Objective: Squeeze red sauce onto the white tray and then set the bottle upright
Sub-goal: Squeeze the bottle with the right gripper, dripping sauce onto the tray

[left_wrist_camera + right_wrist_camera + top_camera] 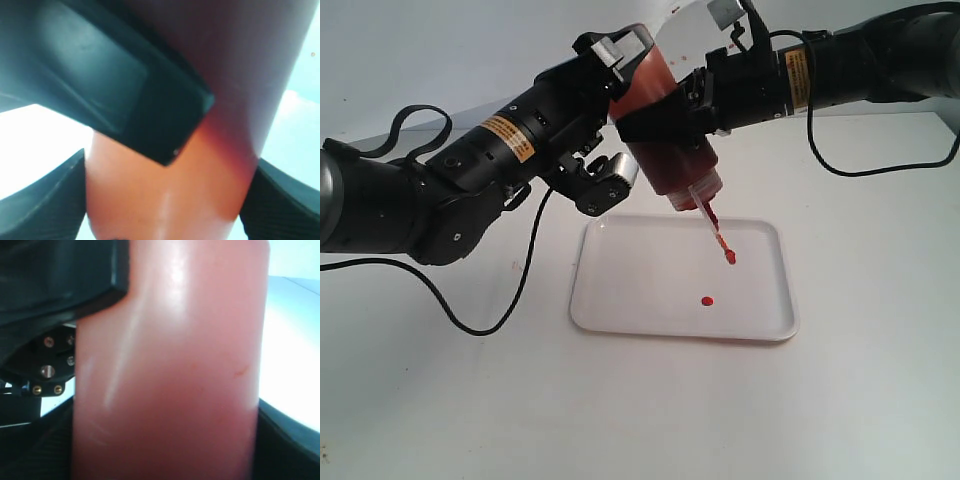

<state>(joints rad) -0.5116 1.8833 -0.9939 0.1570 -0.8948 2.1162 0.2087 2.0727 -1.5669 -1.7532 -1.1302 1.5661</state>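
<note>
The bottle (670, 140) hangs upside down over the white tray (630, 285), its pale nozzle (706, 213) pointing down and its small cap (730, 258) dangling on the tether just above the tray. A small round blob of red sauce (707, 300) lies on the tray under the cap. My left gripper (620, 112) is shut on the bottle near its base. My right gripper (670, 112) is shut round its middle. The bottle (165, 190) fills the left wrist view between the left gripper's (167, 205) fingers. The same bottle (170, 365) fills the right wrist view inside the right gripper (165, 445).
The tray lies on a white table against a white backdrop. A black cable (470, 320) loops from the left arm, left of the tray, and another cable (880, 168) hangs from the right arm. In the right wrist view the left gripper's finger (60, 275) presses the bottle's side.
</note>
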